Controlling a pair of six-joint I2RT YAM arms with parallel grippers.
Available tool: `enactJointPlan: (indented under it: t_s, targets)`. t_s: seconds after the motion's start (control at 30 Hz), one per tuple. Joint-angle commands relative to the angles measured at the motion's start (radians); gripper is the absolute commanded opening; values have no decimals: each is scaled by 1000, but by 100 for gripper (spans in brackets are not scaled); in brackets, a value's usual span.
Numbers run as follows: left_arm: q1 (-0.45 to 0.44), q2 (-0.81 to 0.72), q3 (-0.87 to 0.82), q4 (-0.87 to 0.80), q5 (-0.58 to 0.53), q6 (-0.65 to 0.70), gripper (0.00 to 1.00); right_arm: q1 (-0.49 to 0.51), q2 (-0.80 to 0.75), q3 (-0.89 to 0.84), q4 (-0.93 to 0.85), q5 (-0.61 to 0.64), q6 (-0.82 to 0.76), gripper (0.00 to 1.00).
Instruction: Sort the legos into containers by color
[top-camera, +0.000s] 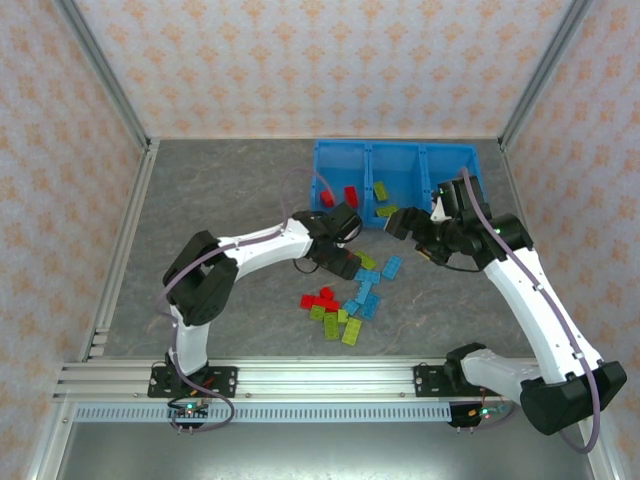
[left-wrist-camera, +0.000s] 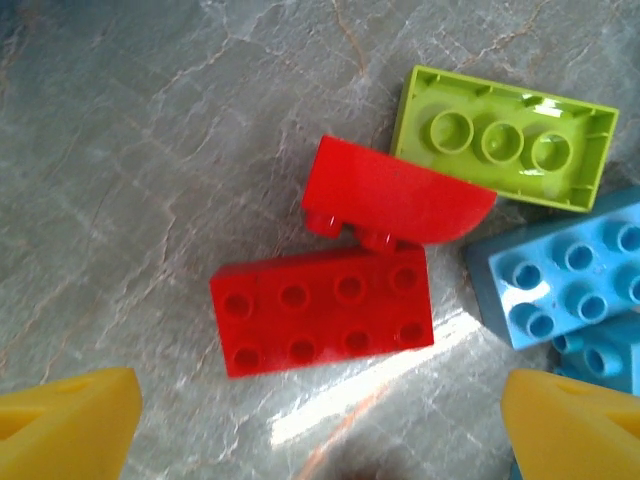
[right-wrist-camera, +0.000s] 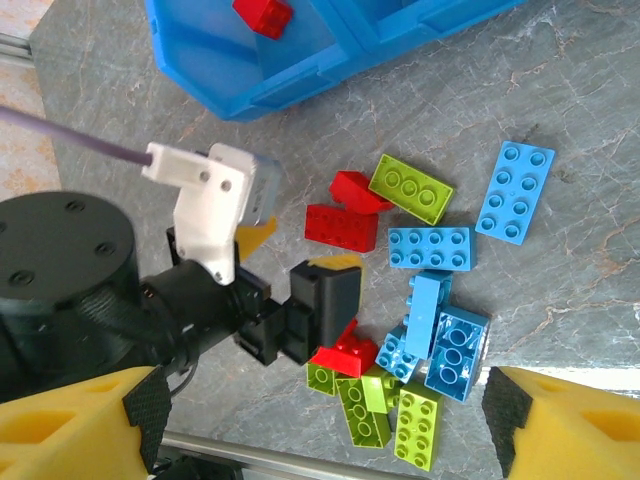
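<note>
On the table (top-camera: 230, 200), before the blue containers (top-camera: 405, 168), lie studded legos (top-camera: 345, 303) in red, lime green and light blue, some upside down. The left gripper (left-wrist-camera: 320, 425) and the right gripper (right-wrist-camera: 320, 425) stand spread, holding nothing.

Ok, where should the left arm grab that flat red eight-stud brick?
Probably from straight above, gripping the red brick by its two short ends: it lies flat, studs up, both ends clear, while a curved red piece crowds its long side.
</note>
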Motion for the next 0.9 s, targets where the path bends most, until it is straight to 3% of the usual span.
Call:
enactJointPlan:
  t_s: [0.0,0.33,0.53,0.73,0.87]
  targets:
    - [-2,44,37,-4,17,25,92,5,-20,-4,-18,25,-6,84]
    - [-2,122,48,6,10,12,67,6,-21,2,-32,25,-6,84]
    - [3,51,-4,64,49,-33,54,6,-21,4,-39,-8,-14,84]
    - [41,-144,84,-6,-24,-14,52,15,-27,21,-58,-30,-23,84]
    - [111,-132,238,-43,-53,23,53,18,-32,19,-39,-9,-8,84]
